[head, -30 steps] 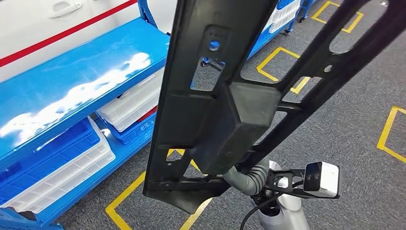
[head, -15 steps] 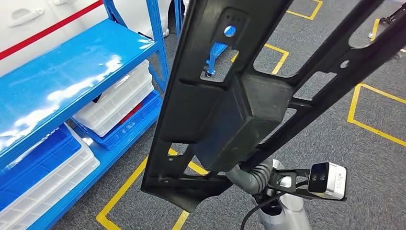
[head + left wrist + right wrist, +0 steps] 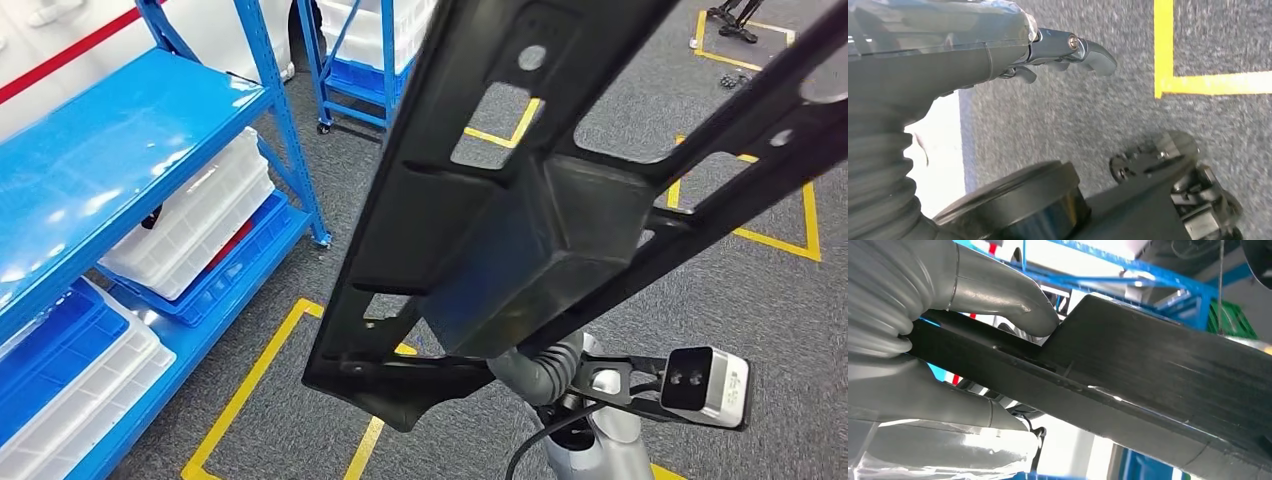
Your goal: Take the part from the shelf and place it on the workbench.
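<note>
Part (image 3: 520,230) — a long black plastic frame with cut-out slots and a boxy block at its middle — is off the shelf and held up in the air close to the head camera, tilted, running from low near the right robot hand (image 3: 535,370) up past the top of the head view. Right robot hand grips the part at its lower end: in the right wrist view the grey thumb and fingers (image 3: 998,295) wrap a flat black bar of the part (image 3: 1148,385) from both sides, clamped on it. A wrist camera (image 3: 705,388) sits on a black bracket just beside that hand.

Left robot hand (image 3: 1068,47) hangs over the grey carpet floor (image 3: 1058,115) in the left wrist view, fingers partly curled, nothing in them; whether they are fully closed I cannot tell from this angle.

Blue shelf (image 3: 120,150) stands to the left of the part, well apart from it. Top board is glossy blue. White bins (image 3: 190,225) and blue bins (image 3: 60,360) sit on the lower levels. A second blue rack (image 3: 360,60) with white bins is behind the shelf, partly hidden by the part. Yellow tape squares (image 3: 250,380) mark the carpet beside the shelf — more of them beyond the part.
</note>
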Controlling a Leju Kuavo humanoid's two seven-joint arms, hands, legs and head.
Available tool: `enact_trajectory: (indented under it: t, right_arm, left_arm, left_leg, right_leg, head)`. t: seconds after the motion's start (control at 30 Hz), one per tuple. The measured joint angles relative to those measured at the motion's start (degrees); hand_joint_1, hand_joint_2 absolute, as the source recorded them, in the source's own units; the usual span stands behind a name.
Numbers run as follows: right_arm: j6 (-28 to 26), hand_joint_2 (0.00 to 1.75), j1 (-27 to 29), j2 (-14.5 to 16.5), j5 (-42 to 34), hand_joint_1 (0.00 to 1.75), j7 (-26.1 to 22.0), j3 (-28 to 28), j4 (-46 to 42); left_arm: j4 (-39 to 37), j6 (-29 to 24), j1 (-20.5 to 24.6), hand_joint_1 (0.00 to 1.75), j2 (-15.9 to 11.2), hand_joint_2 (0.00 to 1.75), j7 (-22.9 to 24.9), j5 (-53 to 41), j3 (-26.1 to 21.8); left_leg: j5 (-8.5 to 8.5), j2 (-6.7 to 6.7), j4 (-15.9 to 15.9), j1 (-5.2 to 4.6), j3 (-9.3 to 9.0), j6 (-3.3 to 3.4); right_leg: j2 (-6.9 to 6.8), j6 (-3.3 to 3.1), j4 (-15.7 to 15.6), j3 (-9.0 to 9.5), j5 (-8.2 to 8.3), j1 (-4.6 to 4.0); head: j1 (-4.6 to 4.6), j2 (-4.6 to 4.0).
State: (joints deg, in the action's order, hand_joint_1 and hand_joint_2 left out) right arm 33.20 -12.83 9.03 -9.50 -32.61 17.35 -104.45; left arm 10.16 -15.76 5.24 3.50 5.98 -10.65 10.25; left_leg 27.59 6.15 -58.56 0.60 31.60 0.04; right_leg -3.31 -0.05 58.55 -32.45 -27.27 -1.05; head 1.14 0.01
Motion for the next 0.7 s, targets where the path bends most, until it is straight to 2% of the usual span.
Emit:
enact_trajectory:
  t: [0.03, 0.1, 0.17, 0.2, 0.23, 0.27, 0.3, 0.33, 0.4, 0.43, 0.47, 0.53, 0.57, 0.63, 0.67, 0.7]
  right_arm:
    - [-0.4, 1.75, 0.2, 0.1, 0.3, 1.75, -0.2, -0.3, -0.3]
    - [-1.3, 1.75, 0.6, 0.4, 1.2, 1.75, -0.7, -0.7, -0.8]
    - [-2.3, 1.75, 1.2, 0.8, 2.5, 1.75, -1.0, -0.9, -1.3]
    - [-2.7, 1.75, 1.6, 1.0, 3.2, 1.75, -1.1, -1.0, -1.5]
    - [-3.0, 1.75, 2.0, 1.1, 3.6, 1.75, -1.2, -1.1, -1.7]
    - [-3.2, 1.75, 2.4, 1.2, 3.8, 1.75, -1.2, -1.2, -1.9]
    - [-3.3, 1.75, 2.6, 1.3, 4.0, 1.75, -1.3, -1.2, -2.1]
    - [-3.3, 1.75, 2.8, 1.3, 4.1, 1.75, -1.3, -1.3, -2.3]
    - [-3.4, 1.75, 2.9, 1.5, 4.2, 1.75, -1.3, -1.4, -2.6]
    - [-3.4, 1.75, 3.0, 1.6, 4.2, 1.75, -1.3, -1.5, -2.8]
    - [-3.4, 1.75, 3.0, 1.7, 4.3, 1.75, -1.3, -1.5, -2.9]
    - [-3.5, 1.75, 3.2, 1.7, 4.5, 1.75, -1.3, -1.6, -3.2]
    - [-3.7, 1.75, 3.3, 1.7, 4.7, 1.75, -1.3, -1.7, -3.4]
    - [-4.1, 1.75, 3.4, 1.7, 5.2, 1.75, -1.4, -1.9, -3.8]
    - [-4.3, 1.75, 3.5, 1.7, 5.5, 1.75, -1.4, -1.9, -3.9]
    - [-4.5, 1.75, 3.5, 1.7, 5.8, 1.75, -1.5, -2.0, -4.0]
  left_arm:
    - [0.0, -0.8, 0.1, 0.0, 0.0, 1.75, 0.3, -0.3, 0.1]
    - [0.0, -2.6, 0.1, 0.0, -0.2, 1.75, 0.9, -0.9, 0.2]
    - [0.0, -4.8, 0.1, 0.0, -0.4, 1.75, 1.3, -1.3, 0.2]
    - [0.0, -5.6, 0.2, 0.0, -0.5, 1.75, 1.5, -1.6, 0.2]
    - [0.0, -6.2, 0.3, 0.0, -0.5, 1.75, 1.5, -1.7, 0.2]
    - [0.0, -6.5, 0.5, 0.0, -0.6, 1.75, 1.7, -1.9, 0.2]
    - [0.0, -6.7, 0.5, 0.0, -0.6, 1.75, 1.7, -2.0, 0.2]
    - [0.0, -6.8, 0.5, 0.0, -0.6, 1.75, 1.8, -2.0, 0.2]
    - [0.0, -6.9, 0.3, 0.0, -0.8, 1.75, 2.0, -2.2, 0.3]
    - [0.0, -7.0, 0.3, 0.0, -0.8, 1.75, 2.0, -2.2, 0.3]
    - [0.0, -7.1, 0.3, 0.0, -0.9, 1.75, 2.0, -2.3, 0.3]
    - [0.0, -7.5, 0.6, 0.0, -1.0, 1.75, 2.0, -2.4, 0.3]
    - [0.0, -8.0, 0.7, 0.0, -1.0, 1.75, 2.0, -2.5, 0.4]
    - [0.0, -9.5, 0.7, 0.0, -1.2, 1.75, 1.8, -2.8, 0.5]
    - [0.0, -10.2, 0.6, 0.0, -1.2, 1.75, 1.6, -3.1, 0.6]
    - [0.0, -10.7, 0.5, 0.0, -1.2, 1.75, 1.5, -3.4, 0.7]
  left_leg:
    - [0.09, 0.16, 0.0, 0.06, 0.0, -0.35]
    - [1.55, -1.67, -1.7, 0.15, 0.65, -0.83]
    - [5.07, -4.44, -7.5, 0.18, 3.06, -1.0]
    - [6.76, -5.07, -11.3, 0.18, 4.61, -1.06]
    - [7.61, -5.31, -14.3, 0.18, 5.74, -1.16]
    - [7.34, -5.39, -15.5, 0.2, 6.08, -1.24]
    - [6.01, -5.47, -14.6, 0.26, 5.5, -1.29]
    - [3.93, -5.73, -11.6, 0.35, 4.05, -1.31]
    - [1.06, -7.58, -4.8, 0.56, 0.73, -1.22]
    - [0.62, -8.42, -2.5, 0.6, -0.25, -1.16]
    - [0.87, -8.99, -1.5, 0.6, -0.64, -1.03]
    - [0.93, -8.39, -0.7, 0.66, -0.56, -0.53]
    - [0.79, -7.88, -0.4, 0.73, -0.56, -0.14]
    - [0.35, -6.71, 0.1, 0.86, -0.52, 0.58]
    - [0.27, -6.13, 0.2, 0.76, -0.46, 0.74]
    - [0.24, -5.5, 0.2, 0.71, -0.37, 0.84]
  right_leg:
    - [0.53, -0.43, -0.4, 0.03, 0.26, 0.16]
    - [1.6, -1.29, -1.4, 0.2, 0.92, 0.52]
    - [2.63, -1.89, -1.7, 0.16, 1.35, 0.62]
    - [3.14, -2.06, -1.6, 0.03, 1.41, 0.57]
    - [3.74, -2.1, -1.5, -0.06, 1.44, 0.53]
    - [4.42, -2.1, -1.3, -0.13, 1.45, 0.52]
    - [5.17, -2.07, -1.1, -0.19, 1.42, 0.54]
    - [5.96, -1.99, -0.8, -0.26, 1.37, 0.6]
    - [7.47, -1.61, 0.0, -0.85, 1.2, 0.72]
    - [8.1, -1.32, 0.4, -1.29, 1.2, 0.76]
    - [8.64, -1.0, 0.7, -1.78, 1.29, 0.81]
    - [9.41, -0.33, 0.9, -2.46, 1.61, 0.86]
    - [8.94, -0.01, 1.3, -2.8, 1.41, 0.84]
    - [6.64, 0.62, 4.4, -4.39, -0.56, 0.87]
    - [5.25, 0.95, 7.6, -5.94, -2.27, 0.96]
    - [4.49, 1.26, 11.3, -7.73, -3.91, 1.16]
  head:
    - [-0.01, 0.01]
    - [-0.06, 0.0]
    - [-0.13, 0.0]
    - [-0.17, 0.0]
    - [-0.17, 0.0]
    - [-0.17, -0.01]
    - [-0.17, 0.0]
    - [-0.17, 0.0]
    - [-0.16, 0.0]
    - [-0.16, 0.01]
    - [-0.15, 0.01]
    - [-0.15, 0.01]
    - [-0.11, 0.01]
    - [0.06, -0.01]
    - [0.17, -0.01]
    - [0.23, -0.01]
